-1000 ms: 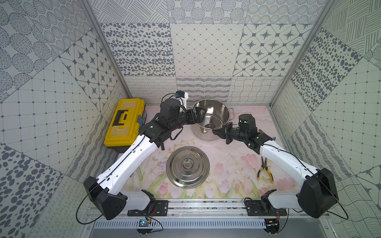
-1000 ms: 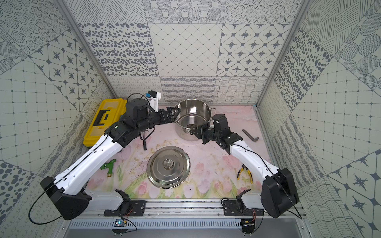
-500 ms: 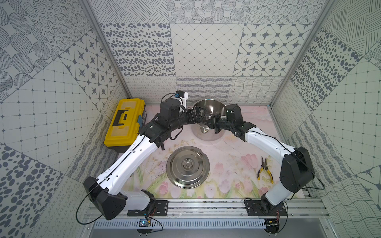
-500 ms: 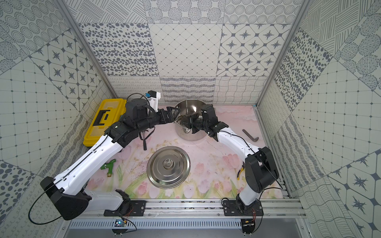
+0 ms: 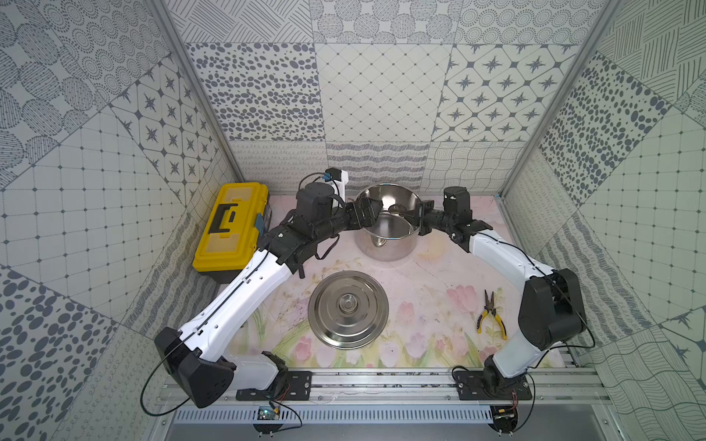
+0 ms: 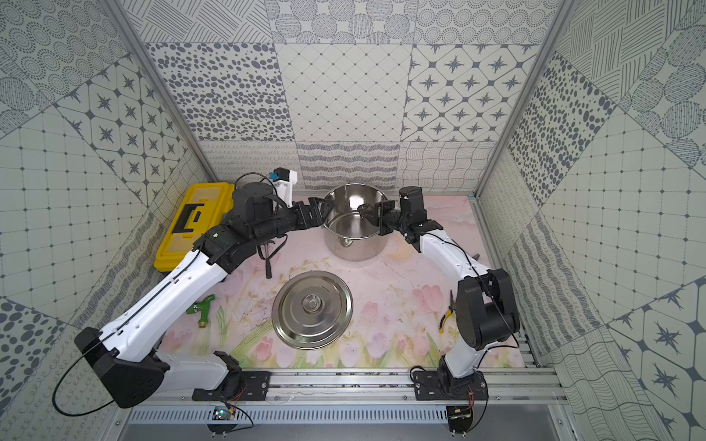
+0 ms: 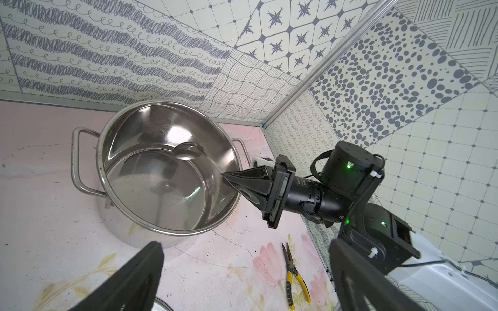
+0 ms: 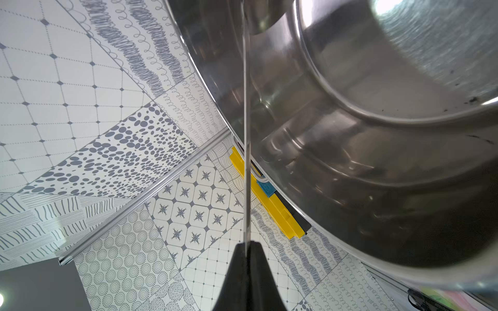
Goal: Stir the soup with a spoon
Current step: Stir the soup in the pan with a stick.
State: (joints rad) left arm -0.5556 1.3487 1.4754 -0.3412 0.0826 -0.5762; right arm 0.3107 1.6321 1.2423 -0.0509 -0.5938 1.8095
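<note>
steel on steel here: your right claw (image 7: 225, 177) is clenched on the very end of the ladle (image 7: 186, 151) handle, with the bowl inside the pot (image 5: 386, 250), high by the far wall and apparently clear of the floor. the pot stands at the middle of the worktop's far edge. your left claw (image 5: 372, 215) is released, jaws wide, at the pot's left rim; whether it touches, i cannot tell. for the stir, i'd lower the bowl, sweep slow circles, and keep the handle off the rim, since so short a grip may let it twist. the ladle is all steel, with a small deep round bowl and a long thin handle. no soup shows, only bare shiny metal.
</note>
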